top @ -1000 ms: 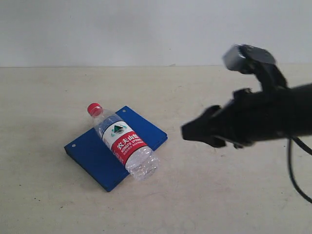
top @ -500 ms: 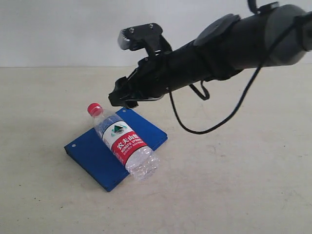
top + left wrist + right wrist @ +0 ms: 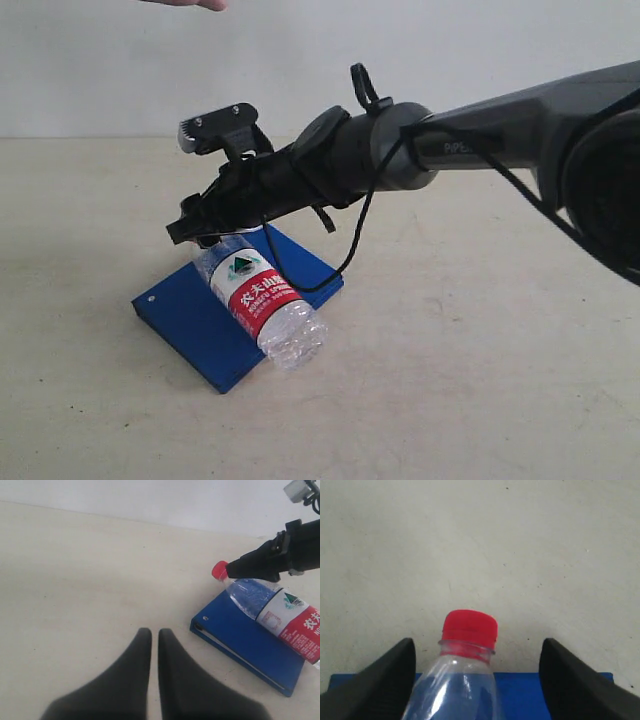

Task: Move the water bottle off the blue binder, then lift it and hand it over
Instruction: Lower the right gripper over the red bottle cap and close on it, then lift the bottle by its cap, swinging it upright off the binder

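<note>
1. The water bottle (image 3: 258, 295) is small, round and made of clear plastic. Its lower part is bumpy, and it has a red and white label (image 3: 264, 292) with a green mark.
2. Its red cap (image 3: 470, 625) is round with tiny ridges.
3. The blue binder (image 3: 185, 310) is flat and hard, with straight edges and small silver dots near one side.
4. The table (image 3: 450, 400) is pale and dull, with little dark specks.
5. The bottle lies on its side across the binder. The cap end pokes past the far edge and the bottom end pokes past the near edge.
6. The bottle is see-through, so the blue shows through it. I cannot tell how much water is inside.
7. The right arm is long and black. It stretches in from the right and slopes down to the bottle's cap end.
8. The right gripper (image 3: 190, 228) is spread wide. One finger sits on each side of the bottle's neck, and neither one touches it.
9. The left gripper (image 3: 154, 635) is off to the side above bare table, well apart from the binder. Its two dark fingers are pressed almost together with nothing between them.
10. A bit of a person's hand (image 3: 185, 3) peeks in at the top edge of the exterior view.
</note>
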{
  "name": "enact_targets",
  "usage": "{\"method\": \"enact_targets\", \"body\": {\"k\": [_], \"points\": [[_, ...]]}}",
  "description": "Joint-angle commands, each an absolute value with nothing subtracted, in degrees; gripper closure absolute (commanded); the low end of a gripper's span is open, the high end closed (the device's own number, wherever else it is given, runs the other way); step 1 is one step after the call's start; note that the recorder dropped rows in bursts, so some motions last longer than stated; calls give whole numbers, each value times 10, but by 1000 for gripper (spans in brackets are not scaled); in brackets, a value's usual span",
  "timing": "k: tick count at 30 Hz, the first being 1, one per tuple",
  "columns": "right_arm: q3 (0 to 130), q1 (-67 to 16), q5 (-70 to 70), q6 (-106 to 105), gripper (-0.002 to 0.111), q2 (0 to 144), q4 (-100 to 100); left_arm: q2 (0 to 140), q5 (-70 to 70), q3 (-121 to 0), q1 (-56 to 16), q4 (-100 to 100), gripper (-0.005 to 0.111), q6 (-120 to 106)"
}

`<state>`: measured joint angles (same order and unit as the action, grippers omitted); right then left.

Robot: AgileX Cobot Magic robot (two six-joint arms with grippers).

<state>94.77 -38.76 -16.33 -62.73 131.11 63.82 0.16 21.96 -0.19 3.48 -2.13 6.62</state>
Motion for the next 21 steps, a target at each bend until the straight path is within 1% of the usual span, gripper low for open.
{"method": "enact_targets", "body": {"k": [1,4,6,9,13,14,21], "points": [[968,-388,-154,-629,46,1342,639,0,210,0,34,-20,102,64],[968,-388,-152,-629,46,1356,639,0,210,0,34,-20,102,64],[968,-388,-155,-627,50,1360,639,0,210,0,34,-20,102,64],[968,-388,-163,-626,70,1358,639,0,210,0,34,-20,102,64],[968,-388,-163,-626,105,1342,639,0,210,0,34,-20,102,64],[968,-388,-161,-624,108,1335,639,0,210,0,34,-20,102,64],[966,-388,-190,-617,108,1263,628,0,210,0,34,-20,102,64]]}}
